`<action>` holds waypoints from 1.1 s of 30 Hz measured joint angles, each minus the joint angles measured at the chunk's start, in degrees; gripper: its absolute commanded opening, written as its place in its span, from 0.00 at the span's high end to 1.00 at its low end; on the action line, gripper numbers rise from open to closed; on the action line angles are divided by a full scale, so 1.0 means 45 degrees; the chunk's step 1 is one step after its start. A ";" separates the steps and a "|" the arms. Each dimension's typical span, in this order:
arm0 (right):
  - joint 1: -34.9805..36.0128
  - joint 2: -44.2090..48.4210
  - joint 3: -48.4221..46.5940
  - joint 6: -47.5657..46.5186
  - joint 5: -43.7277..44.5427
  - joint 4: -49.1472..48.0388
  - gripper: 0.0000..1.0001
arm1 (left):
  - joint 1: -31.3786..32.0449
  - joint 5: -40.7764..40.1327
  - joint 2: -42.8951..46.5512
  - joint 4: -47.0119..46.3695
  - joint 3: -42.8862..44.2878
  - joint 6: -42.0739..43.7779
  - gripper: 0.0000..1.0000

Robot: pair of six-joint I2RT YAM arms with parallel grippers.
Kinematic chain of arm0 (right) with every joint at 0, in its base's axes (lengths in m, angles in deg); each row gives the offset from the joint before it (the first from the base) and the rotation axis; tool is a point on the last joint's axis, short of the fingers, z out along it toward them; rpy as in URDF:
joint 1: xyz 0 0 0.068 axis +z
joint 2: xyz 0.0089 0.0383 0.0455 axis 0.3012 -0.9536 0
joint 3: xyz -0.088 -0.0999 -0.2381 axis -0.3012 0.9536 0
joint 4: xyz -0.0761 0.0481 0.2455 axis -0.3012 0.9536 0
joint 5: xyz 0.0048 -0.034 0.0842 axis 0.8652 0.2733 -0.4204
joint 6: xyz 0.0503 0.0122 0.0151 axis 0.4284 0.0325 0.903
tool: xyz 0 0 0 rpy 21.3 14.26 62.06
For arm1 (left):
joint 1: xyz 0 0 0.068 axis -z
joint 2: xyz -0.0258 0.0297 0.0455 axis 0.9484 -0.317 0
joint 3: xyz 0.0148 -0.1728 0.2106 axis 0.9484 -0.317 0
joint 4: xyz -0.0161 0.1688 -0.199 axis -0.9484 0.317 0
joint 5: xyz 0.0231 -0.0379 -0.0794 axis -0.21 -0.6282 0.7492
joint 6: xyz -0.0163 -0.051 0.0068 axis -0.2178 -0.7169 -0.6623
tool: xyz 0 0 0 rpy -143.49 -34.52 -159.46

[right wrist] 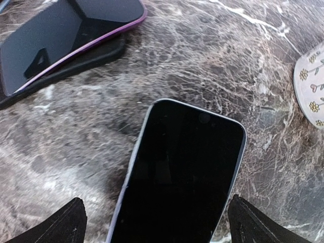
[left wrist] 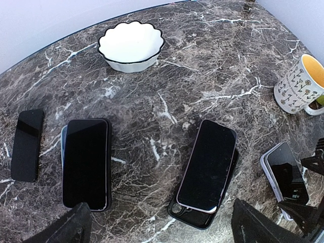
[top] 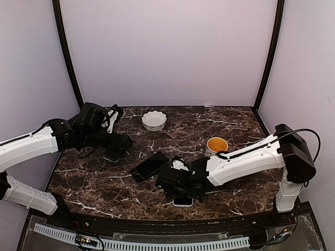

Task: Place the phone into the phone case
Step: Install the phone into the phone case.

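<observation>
Table (left wrist: pixel 217 71): polished stone look, dark brown marbling with white veins, smooth with a faint sheen; on it the bowl (left wrist: pixel 131 44), white glazed ceramic, glossy, with a thin dark line along the scalloped rim. On the near side of the bowl, the phone (left wrist: pixel 207 164) has a mirror-glossy black glass face and a thin purple edge band, and lies on a phone case (left wrist: pixel 195 218) of matt black, rubbery-looking material. Right of the bowl, the mug (left wrist: pixel 298 86): glazed ceramic, pale with printed flowers outside, smooth yellow inside; near-right of the bowl, a second phone (right wrist: pixel 182 177), glossy black glass with a pale satin rim.
</observation>
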 measured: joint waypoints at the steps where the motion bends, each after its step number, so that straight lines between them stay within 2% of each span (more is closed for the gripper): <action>1: 0.0019 0.0219 0.0000 -0.0287 -0.0160 0.0005 0.06 | -0.0010 0.0005 0.0000 0.0000 0.0000 0.0000 0.01; 4: 0.0083 0.0797 -0.0039 -0.1005 -0.0597 0.0068 0.12 | -0.0019 0.0005 0.0000 0.0000 0.0000 0.0000 0.01; 6: 0.0151 0.1059 -0.0107 -0.1321 -0.0928 0.0165 0.22 | -0.0019 0.0005 0.0000 0.0000 0.0000 0.0019 0.01; 13: 0.0233 0.1302 0.0019 -0.1962 -0.2531 -0.0126 0.86 | -0.0019 0.0000 0.0000 0.0000 0.0000 0.0087 0.01; 16: 0.0233 0.1263 0.0180 -0.1977 -0.3177 -0.0374 1.00 | -0.0024 0.0005 0.0000 0.0005 0.0000 0.0097 0.02; 33: 0.0233 0.0495 0.0325 -0.1311 -0.4464 -0.0248 1.00 | -0.0068 0.0049 0.0000 0.0000 0.0000 0.0121 0.01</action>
